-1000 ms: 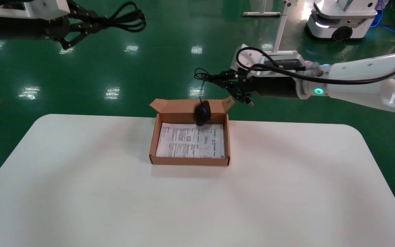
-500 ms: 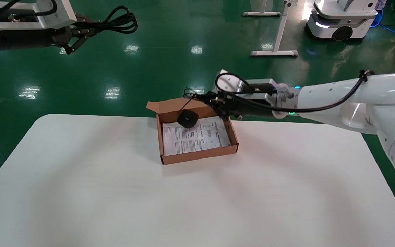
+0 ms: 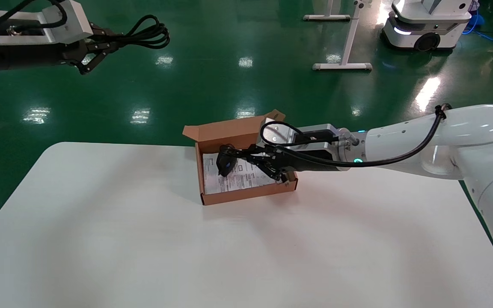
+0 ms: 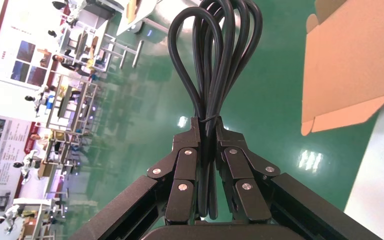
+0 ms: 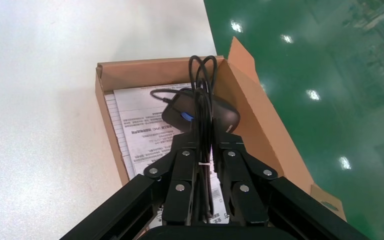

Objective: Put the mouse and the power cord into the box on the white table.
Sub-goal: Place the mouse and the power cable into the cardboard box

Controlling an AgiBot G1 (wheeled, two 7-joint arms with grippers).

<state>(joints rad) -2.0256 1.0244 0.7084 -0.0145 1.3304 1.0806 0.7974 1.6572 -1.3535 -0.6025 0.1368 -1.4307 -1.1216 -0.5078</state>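
Far to the left, raised over the green floor and well apart from the white table point(image 3: 101, 239), the left gripper point(image 3: 93, 47) is clamped on the power cord point(image 3: 146, 35). In the left wrist view its 2 fingers point(image 4: 185, 170) press together on the bundled strands point(image 4: 215, 75), whose loops fan out beyond the tips; a corner of the box lid shows off to one side of that view.

Toward the middle of the table, at its far edge, sits the box point(image 3: 246, 197) — brown cardboard, lid flap point(image 3: 229, 128) folded open toward the back, a white printed sheet point(image 3: 229, 182) on its bottom. It lies turned at a slight angle to the table edge.

The mouse point(image 3: 223, 164) is inside the box, over the sheet near the back left part; the pictures do not settle whether it rests on the paper or hangs just above it. The right wrist view shows its blue wheel and its thin wire point(image 5: 203, 80) gathered in loops.

From the right, the right arm reaches low across the box's right wall. The right gripper point(image 3: 272, 169) has its fingers point(image 5: 230, 165) narrowed onto the bundled wire — not onto the mouse body point(image 5: 215, 112), which lies just past the fingertips.
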